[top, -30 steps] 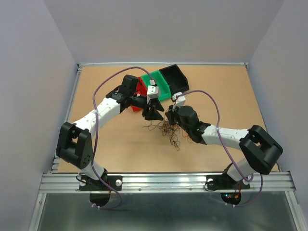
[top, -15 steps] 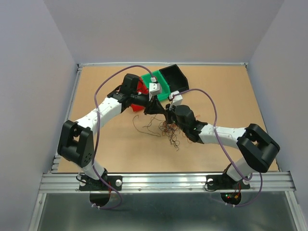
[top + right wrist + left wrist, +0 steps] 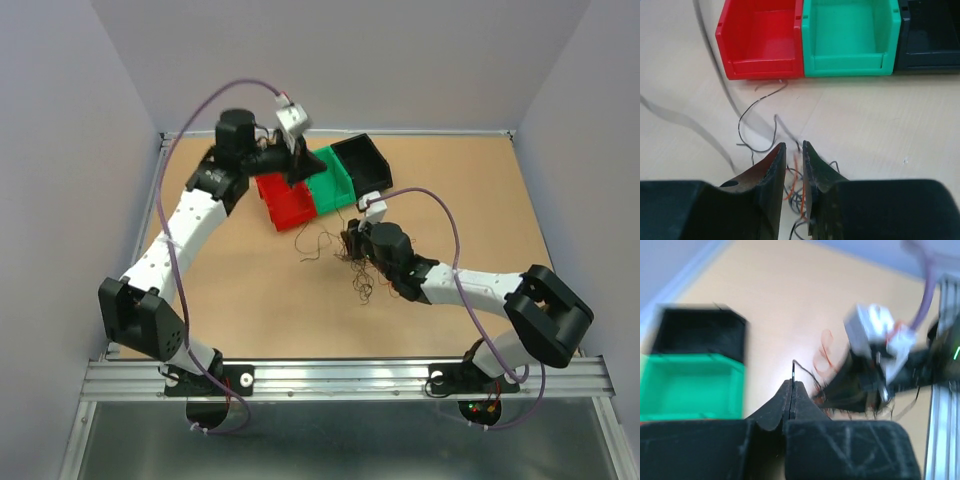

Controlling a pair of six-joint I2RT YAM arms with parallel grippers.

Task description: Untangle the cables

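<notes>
Table: tan board (image 3: 500, 200), grey walls round it. Red bin (image 3: 285, 200), green bin (image 3: 335, 182) and black bin (image 3: 362, 158) stand in a row at the back.

Cables: most sit in one curly knot (image 3: 352, 270) mid-table, below the right arm's fingertips. One black strand (image 3: 757, 107) lies loose just in front of the red bin.

Left gripper (image 3: 792, 386): clenched tight, raised off the table roughly above the red bin. A hair-thin black wire (image 3: 793, 371) pokes up from between the tips, so it seems to have one strand. That view is blurry and I can't tell how much hangs below.

Right gripper (image 3: 792, 150): held above the knot, jaws a crack apart. Orange strands run through the gap, but nothing looks pinched.

Step, my guess: the left arm is carrying a single strand clear of the knot to drop it in a bin.

Doing it well: lift slow and straight up, and check the strand hangs free before letting go. With the right jaws loose, the knot could get dragged along if the strand is hooked in it. I'd have the right arm pin the knot first, then pull.

Risk: these wires are springy, so one could snag a finger or curl back into the knot on release.
</notes>
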